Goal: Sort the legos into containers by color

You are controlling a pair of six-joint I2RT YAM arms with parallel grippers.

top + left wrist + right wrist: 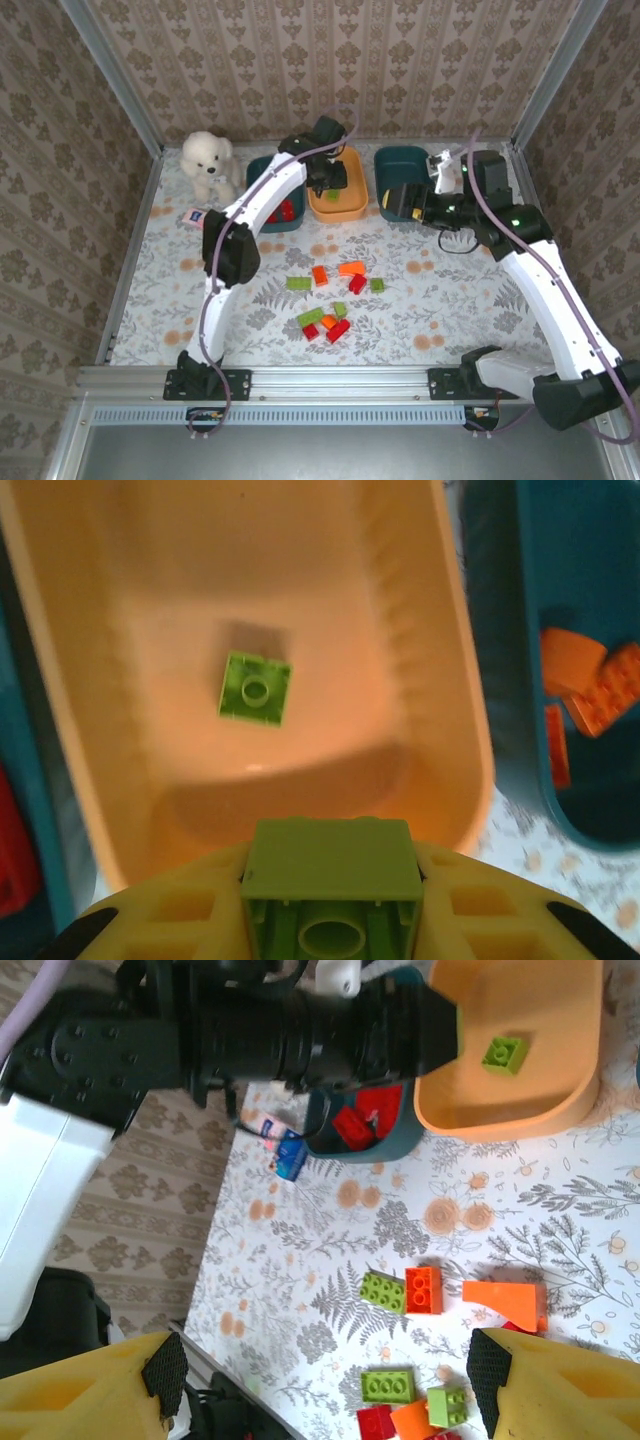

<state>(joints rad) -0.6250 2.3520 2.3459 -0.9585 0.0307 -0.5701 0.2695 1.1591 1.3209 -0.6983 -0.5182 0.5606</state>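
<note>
Left wrist view: left gripper (pixel 330 912) clamps a green lego (pixel 330 856) above the orange container (pixel 442 705), one green brick (pixel 255 687) inside. Right wrist view: right gripper (pixel 328 1370) gapes empty over scattered legos (pixel 385 1292).

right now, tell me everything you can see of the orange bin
The orange bin is a shallow rounded-rectangle tub, smooth glossy plastic by its look, with faintly ribbed inner walls. It stands upright on the floral table between two teal bins. One green brick lies on its floor; nothing else shows inside. The left gripper hangs above its rim, shut on a second green brick.
</note>
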